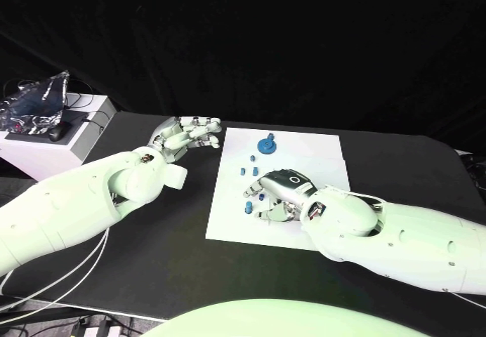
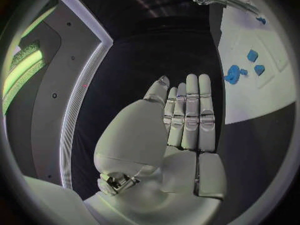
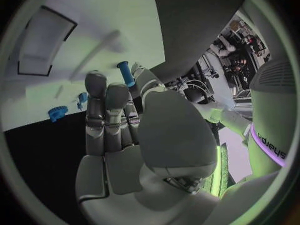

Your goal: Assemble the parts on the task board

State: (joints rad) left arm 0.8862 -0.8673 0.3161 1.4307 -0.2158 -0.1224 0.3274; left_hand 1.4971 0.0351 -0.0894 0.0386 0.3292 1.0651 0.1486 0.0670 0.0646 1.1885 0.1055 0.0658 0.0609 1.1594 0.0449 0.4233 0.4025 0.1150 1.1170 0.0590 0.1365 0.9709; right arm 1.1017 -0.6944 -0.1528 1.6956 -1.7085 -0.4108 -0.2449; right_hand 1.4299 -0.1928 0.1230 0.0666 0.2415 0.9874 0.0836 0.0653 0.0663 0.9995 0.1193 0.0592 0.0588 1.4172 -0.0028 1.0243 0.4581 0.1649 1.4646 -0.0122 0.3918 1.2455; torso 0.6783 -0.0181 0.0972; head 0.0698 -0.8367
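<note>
Blue parts [image 1: 253, 170] on white task board [image 1: 314, 151]

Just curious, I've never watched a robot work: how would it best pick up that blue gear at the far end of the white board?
Probably from straight above, fingers pinching the small upright stem on top of the gear. Its toothed disc seems to lie flat on the board, leaving little edge to get under, and bare board surrounds it, so either hand could likely come down on it.

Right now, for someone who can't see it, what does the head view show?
A white task board lies mid-table, and the right robot hand rests over small blue parts near its middle. The left robot hand hovers, holding nothing, beside the board's left edge. A blue gear stands near the far edge.
</note>
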